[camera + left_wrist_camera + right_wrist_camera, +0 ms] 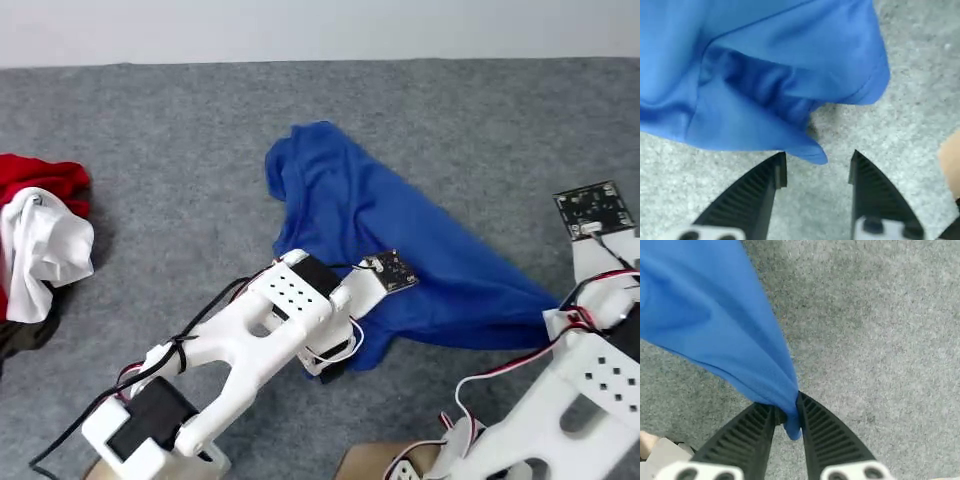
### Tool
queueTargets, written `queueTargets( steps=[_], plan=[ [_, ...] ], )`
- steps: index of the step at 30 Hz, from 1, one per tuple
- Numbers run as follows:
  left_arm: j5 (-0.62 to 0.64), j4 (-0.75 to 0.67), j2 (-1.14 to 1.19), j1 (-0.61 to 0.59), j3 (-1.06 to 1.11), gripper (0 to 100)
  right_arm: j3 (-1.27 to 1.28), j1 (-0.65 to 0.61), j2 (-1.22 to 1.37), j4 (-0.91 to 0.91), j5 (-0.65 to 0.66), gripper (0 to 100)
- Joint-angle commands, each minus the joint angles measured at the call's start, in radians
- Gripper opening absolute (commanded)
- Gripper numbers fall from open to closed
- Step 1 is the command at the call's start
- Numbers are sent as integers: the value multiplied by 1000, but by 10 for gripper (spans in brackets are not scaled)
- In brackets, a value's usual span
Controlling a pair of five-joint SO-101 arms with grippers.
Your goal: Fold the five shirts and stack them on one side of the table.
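Note:
A blue shirt (400,240) lies crumpled in the middle of the grey table. In the left wrist view, my left gripper (817,167) stands open just above the table, with a folded corner of the blue shirt (765,75) at the gap between its fingertips. My right gripper (788,415) is shut on a pinched edge of the blue shirt (715,320), which stretches away from it. In the high view the left arm (290,310) rests at the shirt's near edge and the right arm (600,340) at its right corner.
A heap of shirts sits at the table's left edge, a white one (45,245) on top of a red one (45,180) and something dark beneath. A tan block (375,462) lies by the front edge between the arm bases.

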Motion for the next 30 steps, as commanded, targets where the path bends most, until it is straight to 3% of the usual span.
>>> queueTargets(
  steps=[1, 11, 17, 25, 30],
  plan=[
    [-2, -48, -3, -25, 8, 208, -11, 16, -35, 25, 2, 9],
    [-2, -186, -2, -87, 117, 205, -11, 7, -35, 30, 2, 9],
    [-2, -192, -2, -92, 111, 145, -11, -28, -35, 31, -35, 9],
    [-8, -184, -8, -313, 42, 133, -11, -39, -35, 33, -48, 9],
    [-9, -129, -11, -322, 21, 133, -11, -39, -35, 33, -48, 9]
  ],
)
